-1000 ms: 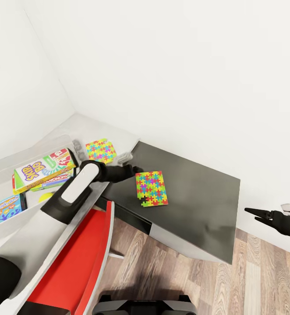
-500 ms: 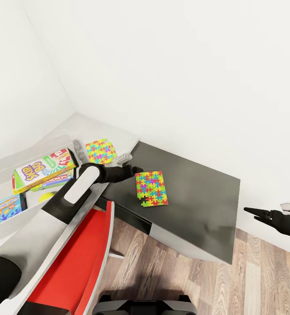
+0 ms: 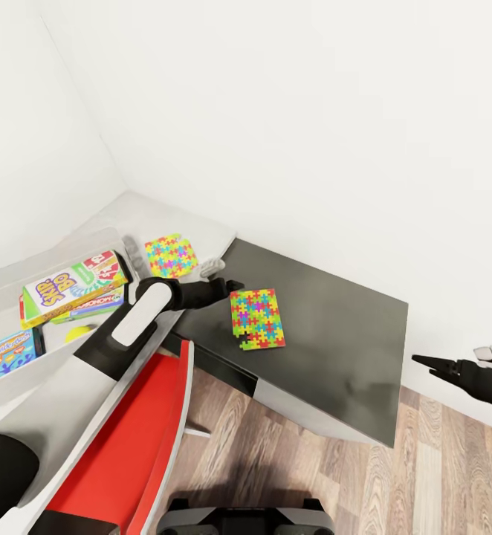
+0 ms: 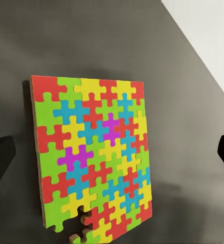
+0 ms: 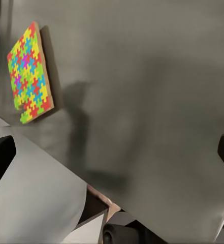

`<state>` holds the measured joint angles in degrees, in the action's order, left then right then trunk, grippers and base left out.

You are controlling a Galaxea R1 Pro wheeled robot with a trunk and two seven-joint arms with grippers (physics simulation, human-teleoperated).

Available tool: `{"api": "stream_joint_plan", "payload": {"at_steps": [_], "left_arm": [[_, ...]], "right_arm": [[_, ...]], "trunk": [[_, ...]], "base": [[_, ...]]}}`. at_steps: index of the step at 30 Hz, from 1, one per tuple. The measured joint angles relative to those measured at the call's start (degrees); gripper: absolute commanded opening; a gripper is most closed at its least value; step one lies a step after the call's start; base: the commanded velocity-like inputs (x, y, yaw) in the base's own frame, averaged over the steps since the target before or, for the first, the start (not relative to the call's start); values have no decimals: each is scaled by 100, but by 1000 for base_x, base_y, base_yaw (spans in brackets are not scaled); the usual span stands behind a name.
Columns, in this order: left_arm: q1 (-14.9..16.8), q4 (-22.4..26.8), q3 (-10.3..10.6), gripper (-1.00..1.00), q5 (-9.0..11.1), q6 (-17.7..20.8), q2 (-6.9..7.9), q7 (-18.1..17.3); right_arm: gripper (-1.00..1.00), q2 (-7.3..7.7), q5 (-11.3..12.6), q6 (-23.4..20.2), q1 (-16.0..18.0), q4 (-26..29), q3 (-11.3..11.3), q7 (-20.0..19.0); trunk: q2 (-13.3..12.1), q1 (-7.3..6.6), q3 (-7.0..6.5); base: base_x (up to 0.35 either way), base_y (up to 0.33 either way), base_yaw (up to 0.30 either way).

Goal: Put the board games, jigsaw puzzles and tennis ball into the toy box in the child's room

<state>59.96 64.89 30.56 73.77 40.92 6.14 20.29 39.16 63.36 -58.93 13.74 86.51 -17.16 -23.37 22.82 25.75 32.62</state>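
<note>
A jigsaw puzzle [image 3: 256, 318] lies flat on the dark side table [image 3: 335, 334]; the left wrist view sees it close up, jigsaw puzzle [image 4: 91, 157]. My left gripper [image 3: 229, 285] hovers open just beside its far-left corner. The second jigsaw puzzle [image 3: 171, 256] rests on the pale table [image 3: 201, 230]. The toy box [image 3: 45, 258] at the left holds the Skip-Bo box [image 3: 68, 286], the Monopoly box [image 3: 97, 303], the blue Balderdash box [image 3: 12, 349] and the tennis ball [image 3: 79, 333]. My right gripper [image 3: 428, 362] hangs open beyond the side table's right end, above the floor.
A red chair [image 3: 127, 453] stands under my left arm, against the table's front. White walls close the back and left. Wood-plank floor [image 3: 439, 475] spreads to the right of the side table. The right wrist view looks down on the side table [image 5: 157, 101] and the puzzle [image 5: 29, 71].
My left forearm has shifted slightly while its gripper stays beside the puzzle on the side table. The right arm and the toys have not visibly moved.
</note>
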Motion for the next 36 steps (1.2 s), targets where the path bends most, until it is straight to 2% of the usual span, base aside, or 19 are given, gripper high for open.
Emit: {"api": "stream_joint_plan", "payload": {"at_steps": [8,30,36], "left_arm": [[0,-96,6,100,-11,-186,-18,-6],[18,-295,6,100,-5,-255,-46,10],[24,-308,6,100,-7,-255,-119,33]], "right_arm": [[100,-4,-1,0,-57,101,-7,1],[100,-6,-1,0,-121,157,-15,-6],[100,-3,-1,0,-145,167,-17,-7]], "trunk": [[0,0,67],[0,0,247],[0,0,258]], "base": [[0,0,0],[0,0,0],[0,0,0]]}}
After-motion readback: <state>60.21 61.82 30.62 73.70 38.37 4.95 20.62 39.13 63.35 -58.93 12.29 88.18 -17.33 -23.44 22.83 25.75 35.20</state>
